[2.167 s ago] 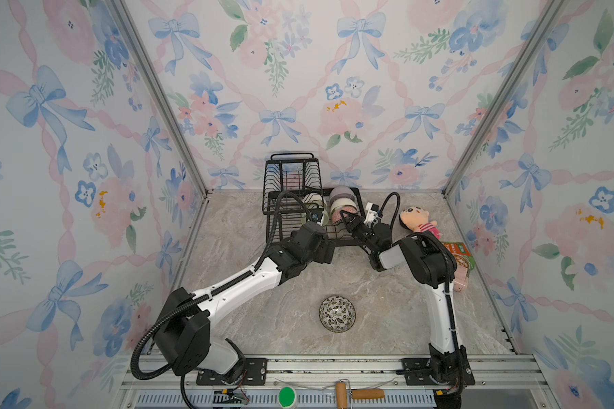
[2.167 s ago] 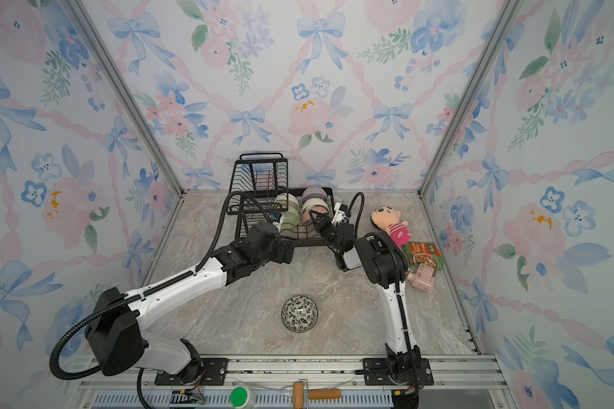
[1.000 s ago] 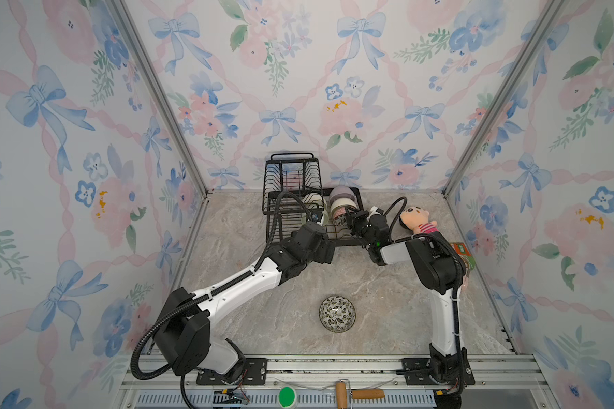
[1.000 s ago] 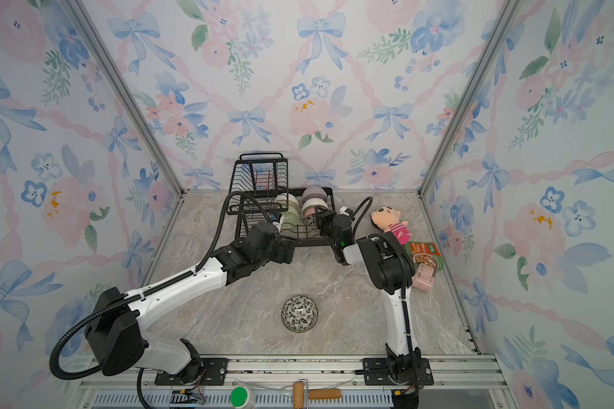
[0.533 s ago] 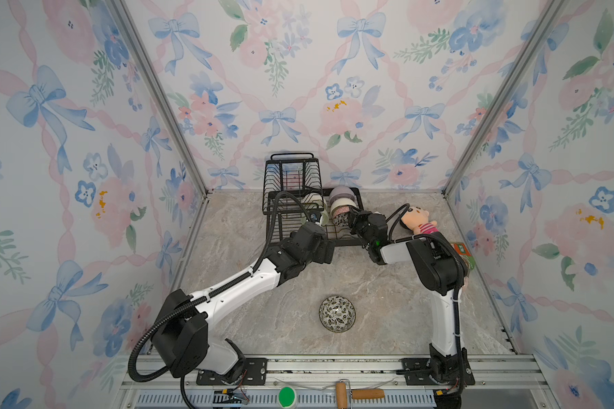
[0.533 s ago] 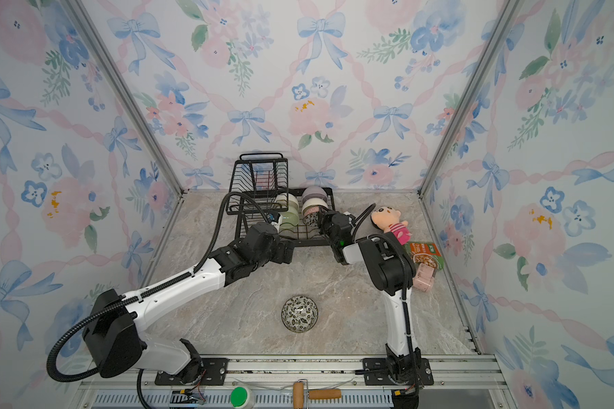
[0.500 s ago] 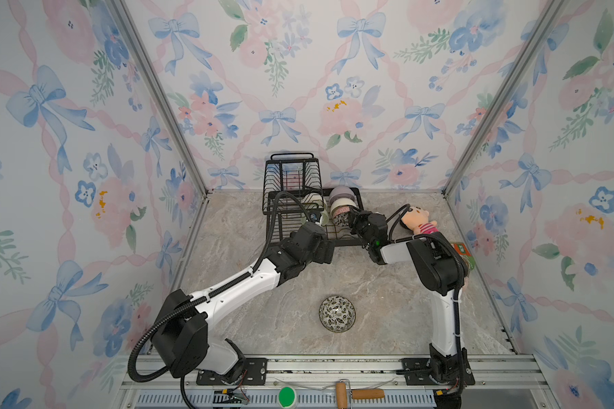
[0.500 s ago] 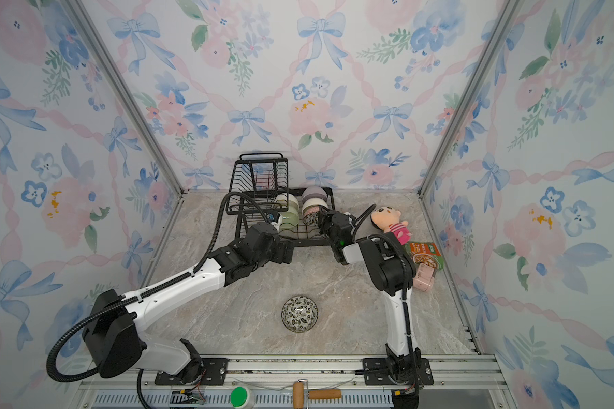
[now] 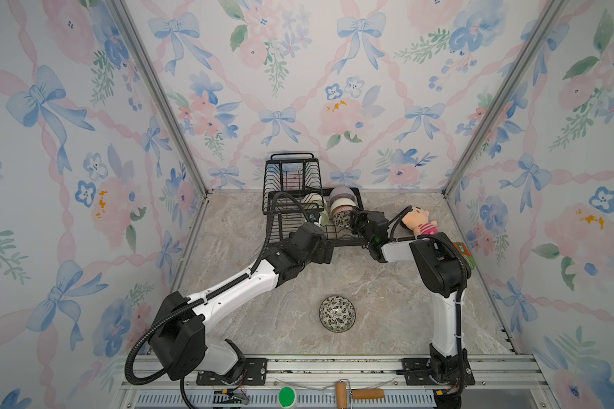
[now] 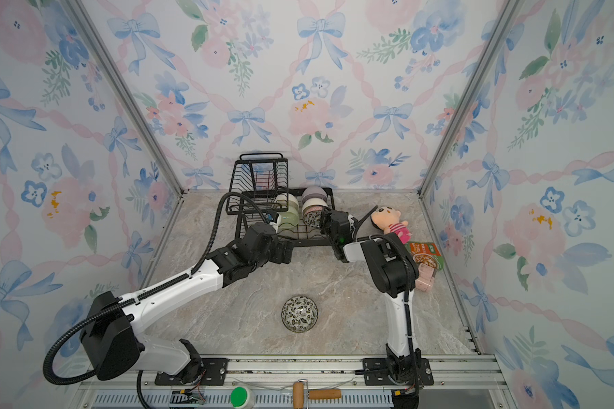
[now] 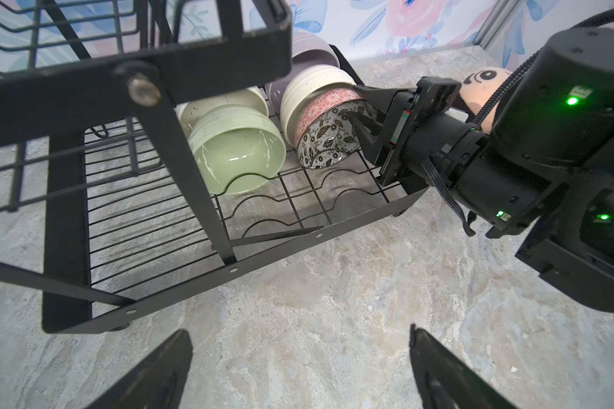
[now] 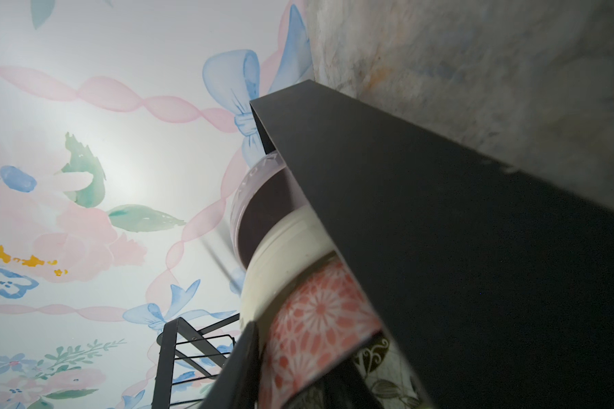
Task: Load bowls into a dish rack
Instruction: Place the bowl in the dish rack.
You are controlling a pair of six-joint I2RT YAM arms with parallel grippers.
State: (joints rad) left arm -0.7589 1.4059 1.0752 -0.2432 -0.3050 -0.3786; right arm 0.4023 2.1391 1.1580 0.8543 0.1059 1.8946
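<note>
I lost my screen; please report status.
Left gripper open, empty. Right gripper astride rim of racked leaf bowl, grip unclear. Other leaf bowl sits on table.

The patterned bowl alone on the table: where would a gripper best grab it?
Probably the rim, from straight above, pinching the wall inside and out. The bowl sits upright, open side up, on bare table; its round body looks too wide to span.
</note>
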